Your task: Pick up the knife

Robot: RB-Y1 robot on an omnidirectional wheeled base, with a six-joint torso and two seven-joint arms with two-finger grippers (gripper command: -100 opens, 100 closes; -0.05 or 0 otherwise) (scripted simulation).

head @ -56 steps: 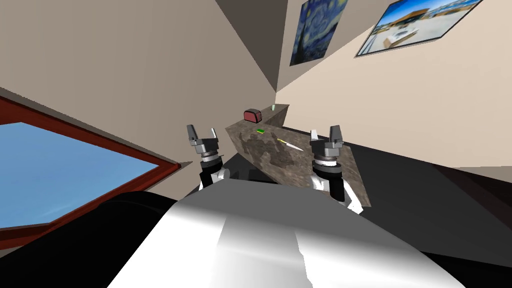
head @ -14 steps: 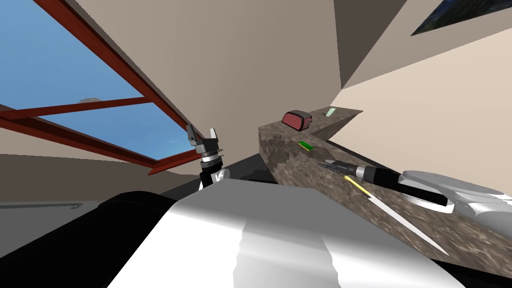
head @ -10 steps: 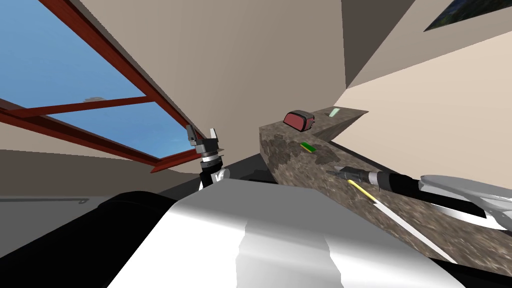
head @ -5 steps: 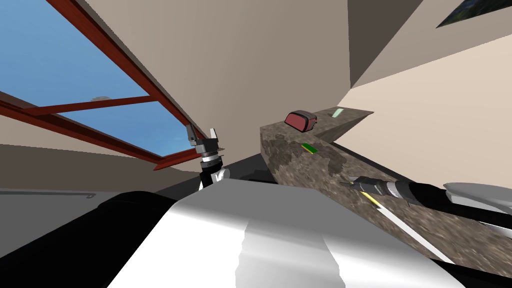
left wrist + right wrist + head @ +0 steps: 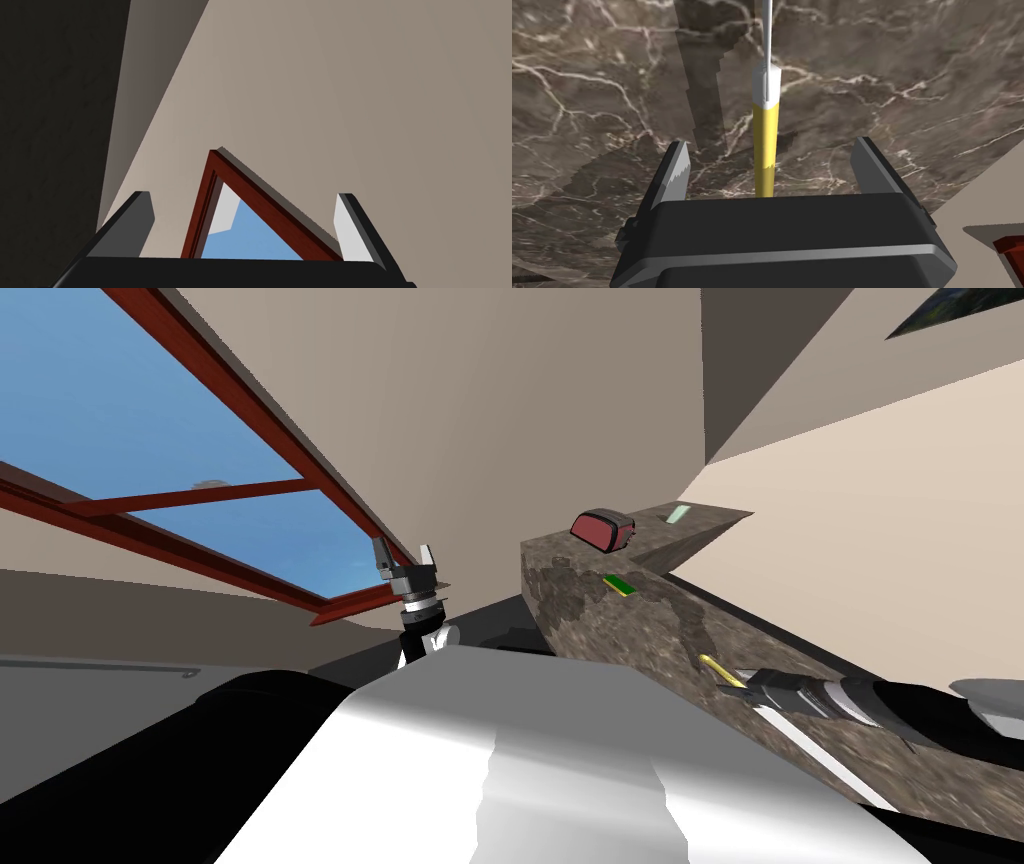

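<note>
The knife (image 5: 764,135) has a yellow handle and a thin white blade and lies flat on the brown marbled counter (image 5: 602,100). My right gripper (image 5: 769,165) is open right over it, one finger on each side of the yellow handle, not touching it. From the head view the knife (image 5: 722,669) lies along the counter (image 5: 600,628) with my right gripper (image 5: 752,690) low over the handle where it meets the blade. My left gripper (image 5: 405,560) is raised beside my chest, open and empty, its fingers (image 5: 142,220) wide apart.
A red toaster (image 5: 601,529) stands at the counter's far corner. A small green object (image 5: 620,585) lies on the counter between toaster and knife, and a pale green item (image 5: 679,514) sits farther back. The counter's front edge runs close beside my chest.
My right arm has drawn back along the counter and come down over the knife's handle, which now sits between the open fingers. The left arm has stayed put.
</note>
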